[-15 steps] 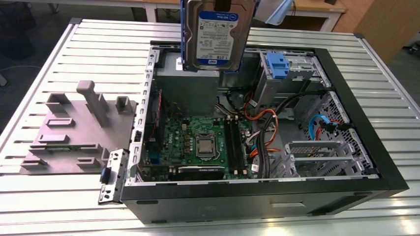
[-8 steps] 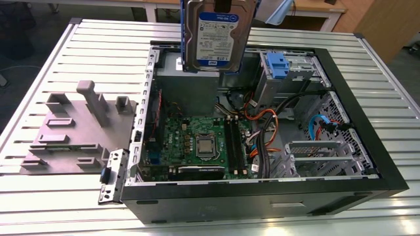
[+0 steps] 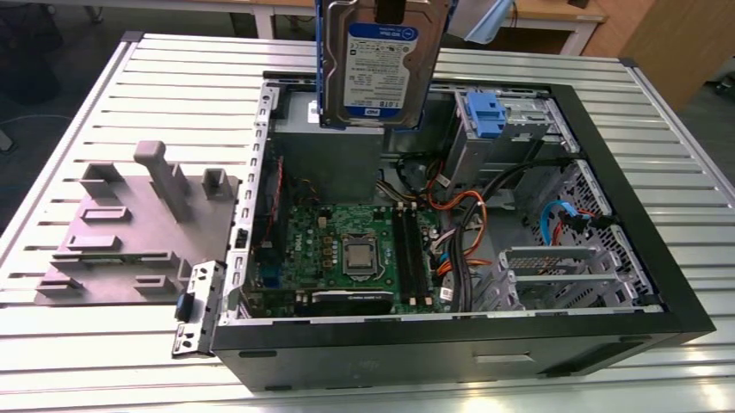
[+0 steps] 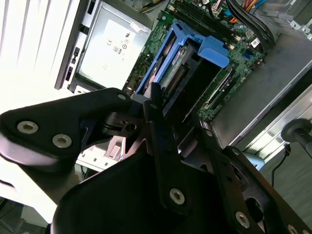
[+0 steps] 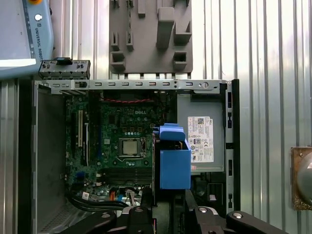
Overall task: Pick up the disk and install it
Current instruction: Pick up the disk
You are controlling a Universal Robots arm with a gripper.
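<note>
On the slatted metal bench (image 3: 115, 103), an open computer case (image 3: 460, 344) lies beside a grey fixture plate (image 3: 115, 232). Over the case's interior, near the power supply (image 5: 202, 141), the disk (image 3: 379, 69) hangs upright, pinched at its upper edge by the gripper's (image 5: 168, 207) jaws.

Open case (image 3: 460, 344) interior, cables (image 3: 450, 205) beside drive cage (image 3: 540, 120)

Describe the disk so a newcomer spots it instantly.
Find the open computer case on the slatted table. Hanging upright over its far end in the exterior view is the disk: silver-grey, white-and-blue label, blue side rails. The power-supply box below is larger; the blue bracket is bare.
</note>
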